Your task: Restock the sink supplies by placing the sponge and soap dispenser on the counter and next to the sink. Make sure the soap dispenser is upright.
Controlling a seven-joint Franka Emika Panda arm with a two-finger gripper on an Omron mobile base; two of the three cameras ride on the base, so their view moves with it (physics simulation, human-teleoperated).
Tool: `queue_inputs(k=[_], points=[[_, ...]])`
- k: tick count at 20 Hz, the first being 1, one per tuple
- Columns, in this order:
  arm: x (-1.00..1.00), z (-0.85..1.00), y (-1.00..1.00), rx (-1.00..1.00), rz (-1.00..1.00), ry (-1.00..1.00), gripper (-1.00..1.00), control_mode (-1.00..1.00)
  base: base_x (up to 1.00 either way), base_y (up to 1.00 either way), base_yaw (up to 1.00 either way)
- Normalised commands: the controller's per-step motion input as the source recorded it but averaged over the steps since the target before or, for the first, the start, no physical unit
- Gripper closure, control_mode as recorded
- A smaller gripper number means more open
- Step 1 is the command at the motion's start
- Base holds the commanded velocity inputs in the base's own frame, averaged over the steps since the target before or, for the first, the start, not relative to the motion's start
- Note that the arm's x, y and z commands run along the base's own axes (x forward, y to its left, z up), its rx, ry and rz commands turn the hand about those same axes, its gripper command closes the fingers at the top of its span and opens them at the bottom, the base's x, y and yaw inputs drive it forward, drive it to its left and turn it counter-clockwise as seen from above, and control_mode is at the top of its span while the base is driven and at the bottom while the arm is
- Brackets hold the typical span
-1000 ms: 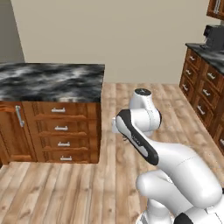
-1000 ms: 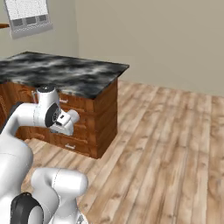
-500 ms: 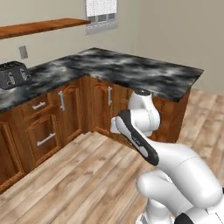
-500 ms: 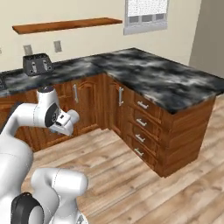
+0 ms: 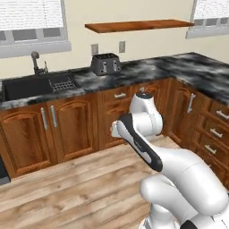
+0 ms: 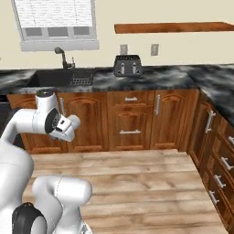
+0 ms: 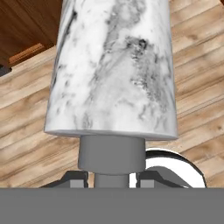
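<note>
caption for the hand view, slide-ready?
Marbled soap dispenser held by its pump neck in the shut gripper, above wood floor.

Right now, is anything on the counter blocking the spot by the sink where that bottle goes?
Nothing visible does. The counter between the sink and the toaster looks bare. The gripper holds the bottle.

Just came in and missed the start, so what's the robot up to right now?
The robot is carrying the soap dispenser in its shut gripper, held low over the wooden floor in front of the cabinets. The marbled bottle sits right in front of the hand camera, gripped by its narrow neck. Ahead are the counter with a toaster on it and the sink to the left. The dispenser is not yet set down.
</note>
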Motion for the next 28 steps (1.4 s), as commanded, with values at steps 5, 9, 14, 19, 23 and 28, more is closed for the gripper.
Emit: queue_inputs(k=[5, 9, 14, 19, 23, 28], points=[[0.00, 0.00, 0.00, 0.00, 0.00, 0.00, 1.00, 1.00, 1.00, 0.49, 0.36], [0.00, 0.00, 0.00, 0.00, 0.00, 0.00, 1.00, 1.00, 1.00, 1.00, 0.13], [0.00, 0.00, 0.00, 0.00, 0.00, 0.00, 1.00, 1.00, 1.00, 1.00, 0.03], [0.00, 0.00, 0.00, 0.00, 0.00, 0.00, 1.00, 1.00, 1.00, 0.92, 0.00], [0.00, 0.00, 0.00, 0.00, 0.00, 0.00, 1.00, 1.00, 0.59, 0.50, 0.05], [0.00, 0.00, 0.00, 0.00, 0.00, 0.00, 1.00, 1.00, 0.58, 0.53, 0.05]])
